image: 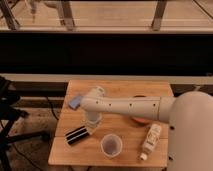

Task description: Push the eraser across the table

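A black eraser (77, 135) with pale stripes lies on the wooden table (115, 89) near the front left. My gripper (92, 125) hangs down from the white arm (130, 106), which reaches in from the right. The gripper is just to the right of the eraser's far end, close to it or touching it.
A blue flat object (75, 102) lies at the table's left edge behind the gripper. A cup (111, 145) stands at the front middle. A white bottle (151, 139) lies at the front right. An orange object (138, 120) is partly hidden under the arm. A black chair (10, 112) stands left of the table.
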You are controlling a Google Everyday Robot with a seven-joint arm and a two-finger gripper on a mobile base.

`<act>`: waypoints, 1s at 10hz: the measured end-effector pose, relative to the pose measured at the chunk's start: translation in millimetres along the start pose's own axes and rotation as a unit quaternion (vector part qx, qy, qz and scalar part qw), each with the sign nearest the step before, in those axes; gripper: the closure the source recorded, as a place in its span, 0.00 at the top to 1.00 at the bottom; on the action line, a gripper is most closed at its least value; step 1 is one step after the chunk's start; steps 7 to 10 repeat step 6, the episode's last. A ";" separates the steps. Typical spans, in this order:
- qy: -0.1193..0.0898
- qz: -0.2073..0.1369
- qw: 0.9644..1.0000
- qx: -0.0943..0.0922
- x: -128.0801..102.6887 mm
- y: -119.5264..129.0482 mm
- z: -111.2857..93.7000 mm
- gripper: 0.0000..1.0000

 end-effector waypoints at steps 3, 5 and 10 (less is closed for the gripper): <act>0.005 -0.027 1.000 -0.001 -17.7 -31.7 2.7 0.00; 0.006 -0.039 0.999 -0.003 -27.3 -43.2 4.8 0.00; 0.006 -0.039 0.999 -0.002 -27.8 -44.6 4.4 0.00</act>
